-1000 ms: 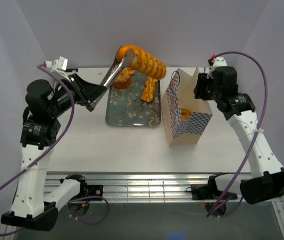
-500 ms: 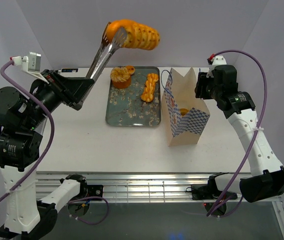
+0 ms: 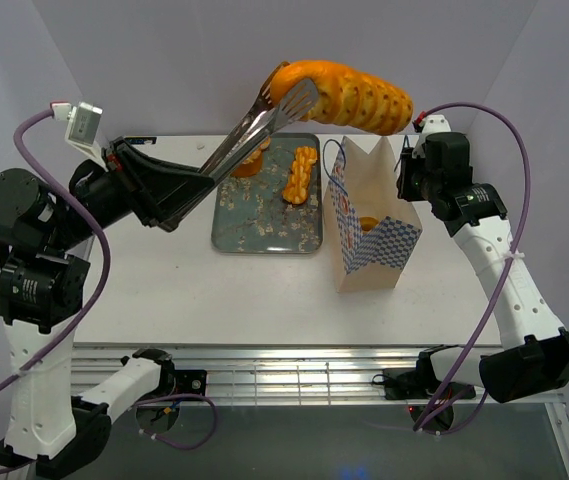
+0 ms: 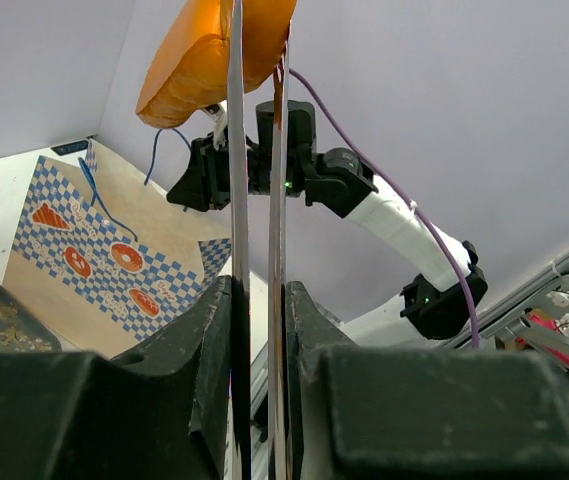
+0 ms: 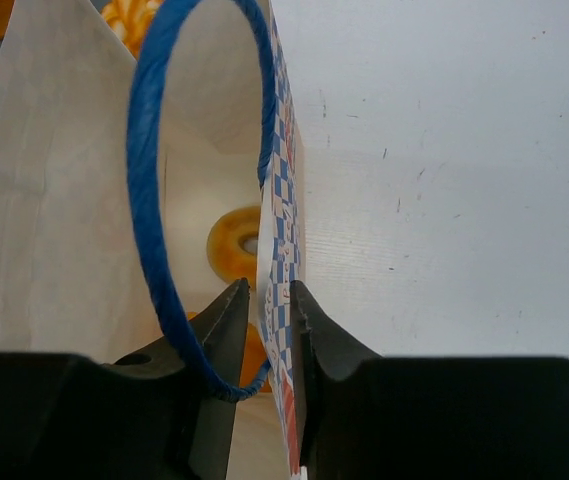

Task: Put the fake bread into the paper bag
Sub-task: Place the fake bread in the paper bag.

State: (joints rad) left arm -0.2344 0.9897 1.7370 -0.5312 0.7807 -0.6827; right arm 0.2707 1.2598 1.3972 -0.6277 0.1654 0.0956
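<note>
1 baguette (image 3: 349, 92) swung toward bag (image 3: 364, 255) | left claw (image 3: 196, 188) holds tongs (image 3: 244, 140) | right claw (image 5: 269, 292) pinches bag | tray (image 3: 264, 235): 2 pastries (image 3: 302, 172)

baguette (image 3: 349, 92): glossy, plastic-looking | tongs (image 3: 249, 135): shiny metal | paper bag (image 3: 364, 215): matt paper | table (image 3: 264, 290): smooth matt white

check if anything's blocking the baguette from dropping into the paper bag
Nothing visible does. The baguette hangs in the tongs above the paper bag, whose mouth is open. The right fingers pinch one wall at the rim, off to the side. A donut lies at the bottom.
</note>
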